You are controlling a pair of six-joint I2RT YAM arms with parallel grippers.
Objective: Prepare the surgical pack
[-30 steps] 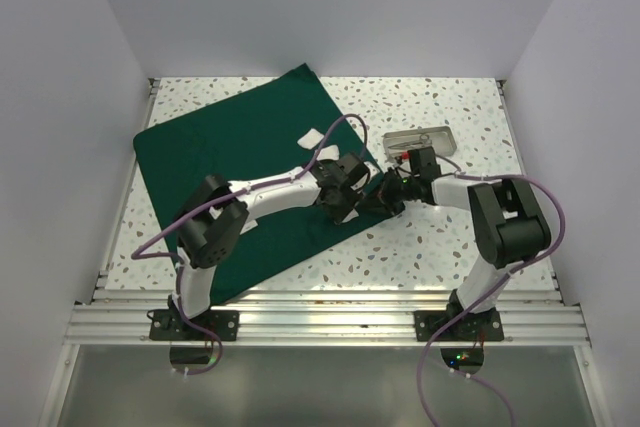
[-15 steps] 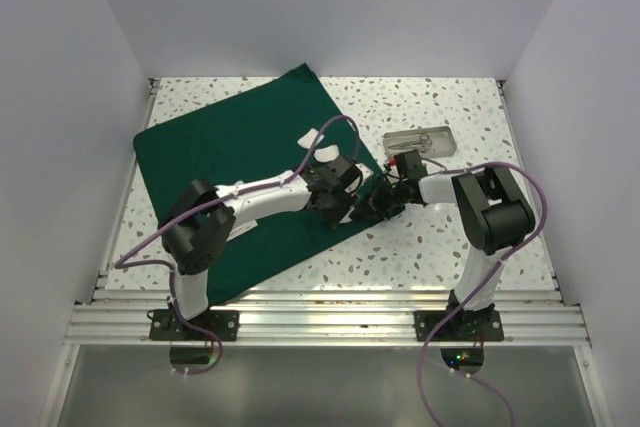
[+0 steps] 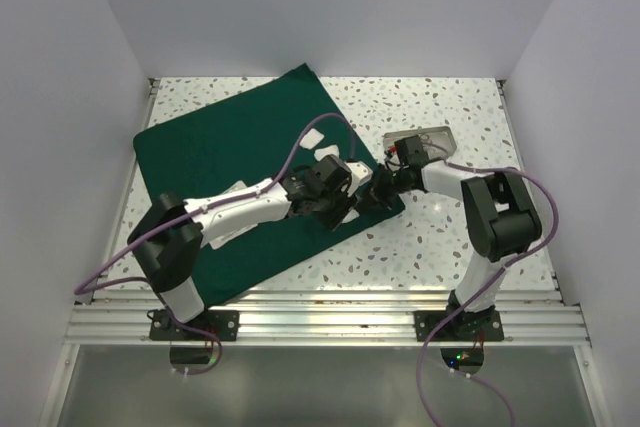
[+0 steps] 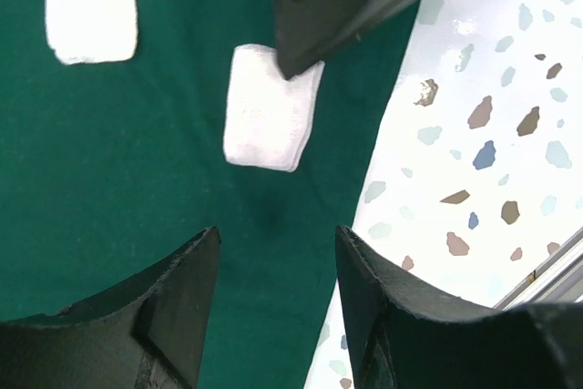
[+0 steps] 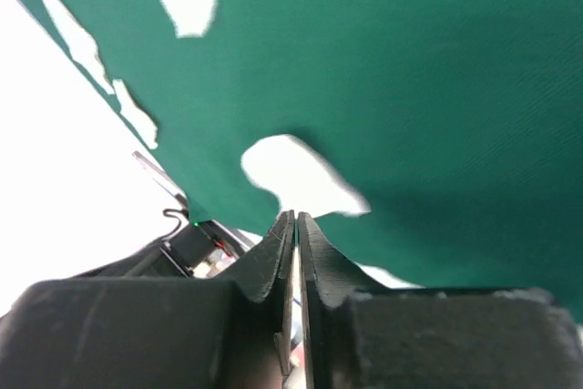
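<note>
The dark green drape [image 3: 220, 152] lies flat on the left half of the table. My left gripper [image 3: 338, 209] hovers over its right corner, open and empty [image 4: 278, 243]. Ahead of its fingers a white gauze pad [image 4: 269, 111] rests on the drape [image 4: 137, 189]. My right gripper [image 3: 363, 197] reaches in from the right, shut, its black tip over that pad's far corner. In the right wrist view the gripper [image 5: 296, 218] points at a pad [image 5: 301, 175] on the drape [image 5: 419, 88]; whether it touches is unclear. The steel tray [image 3: 432, 135] sits right of the drape, partly hidden by the right arm.
Two more white pads [image 3: 313, 137] [image 3: 328, 154] lie on the drape behind the grippers; one [image 4: 89, 2] shows at the upper left of the left wrist view. Speckled tabletop [image 3: 440, 237] borders the drape's right edge. White walls enclose three sides.
The left arm has stretched out lower and its gripper has shifted slightly left, opening a little. The right gripper has barely moved over the drape corner near the pad.
</note>
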